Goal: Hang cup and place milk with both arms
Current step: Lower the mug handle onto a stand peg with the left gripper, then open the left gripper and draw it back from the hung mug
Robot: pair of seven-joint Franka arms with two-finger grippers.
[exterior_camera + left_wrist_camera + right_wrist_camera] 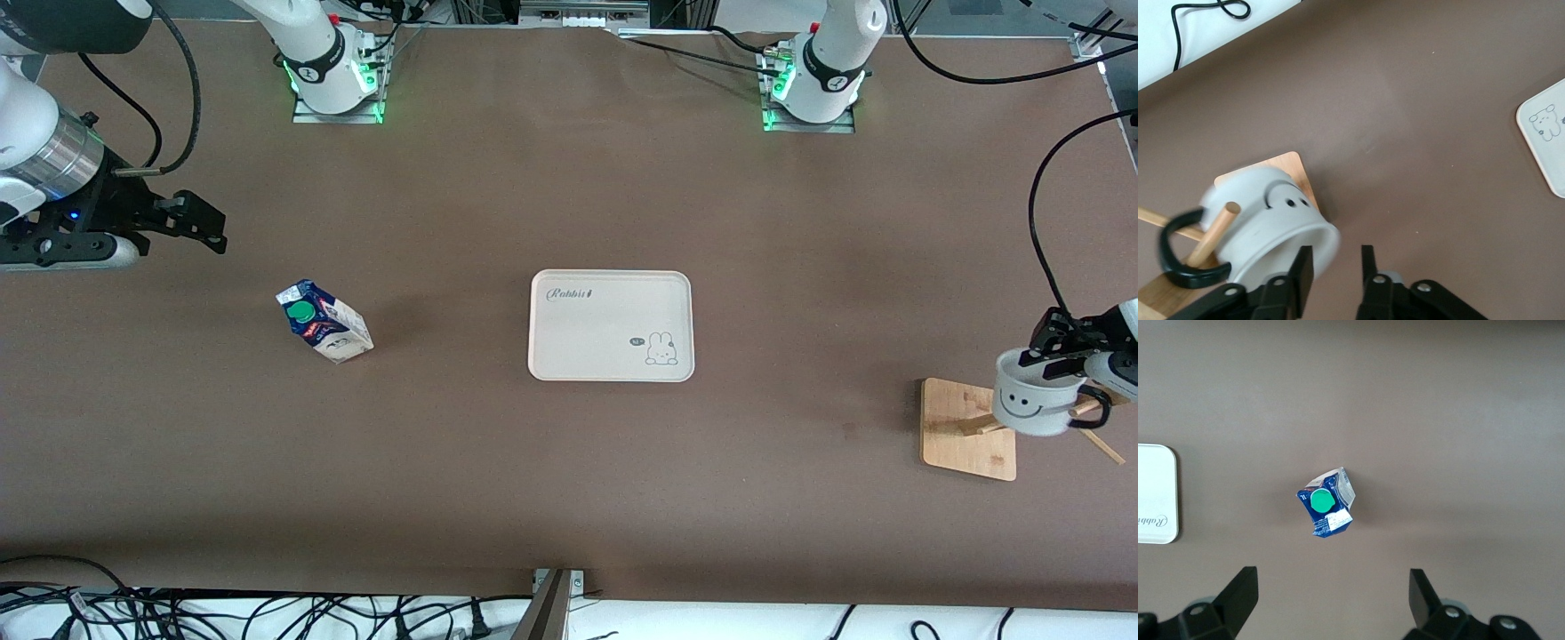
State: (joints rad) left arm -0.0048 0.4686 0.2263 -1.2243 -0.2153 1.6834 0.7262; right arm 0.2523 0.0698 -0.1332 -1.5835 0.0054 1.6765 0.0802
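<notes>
Even, bright overhead light, soft shadows, motion-blurred cup point(1268, 223) in the left wrist view.

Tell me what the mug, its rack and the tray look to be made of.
Mug: likely glazed ceramic, with a smooth white body, a printed black smiley and a black loop handle.
Rack: pale unpainted wood, with visible grain on the base and a round dowel peg.
Tray: probably matte cream plastic or melamine, with a moulded rim and a printed rabbit.

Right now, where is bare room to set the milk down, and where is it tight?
The tray is bare, as is the tabletop between it and the milk, and between it and the wooden rack. The rack is crowded: cup, left gripper.
</notes>
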